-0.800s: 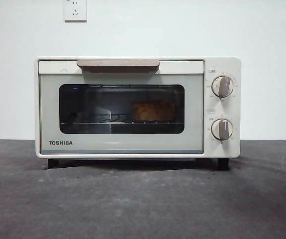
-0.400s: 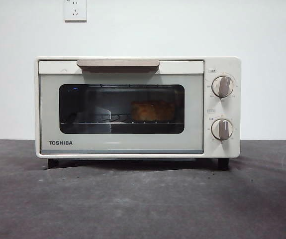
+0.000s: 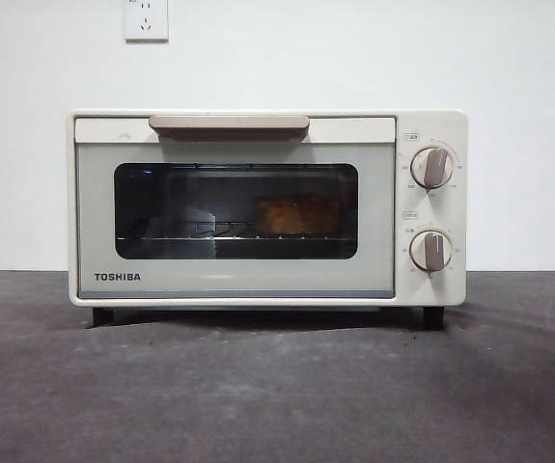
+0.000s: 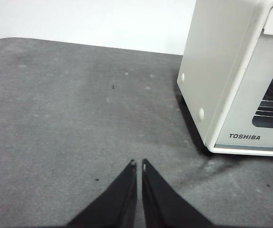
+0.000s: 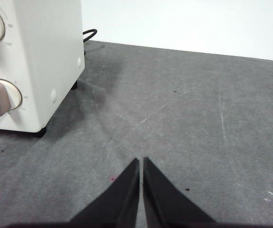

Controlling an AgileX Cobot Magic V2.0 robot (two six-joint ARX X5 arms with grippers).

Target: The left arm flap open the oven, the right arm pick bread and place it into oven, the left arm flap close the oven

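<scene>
You see the oven (image 3: 267, 207) shut with the bread (image 3: 296, 215) inside; left end effector (image 4: 137, 164) and right end effector (image 5: 141, 160) sit closed, empty; nothing seems left.

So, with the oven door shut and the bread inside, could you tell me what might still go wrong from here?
Little seems at stake, but two things deserve a look.
1. The small golden-brown bread sits toward the right of the wire rack in the cream-white TOSHIBA toaster oven, seen only through dark glass, so its seating cannot be confirmed.
2. The left gripper and right gripper, jaws shut, are held above the table in front of the oven; a careless retreat might nudge it.
</scene>
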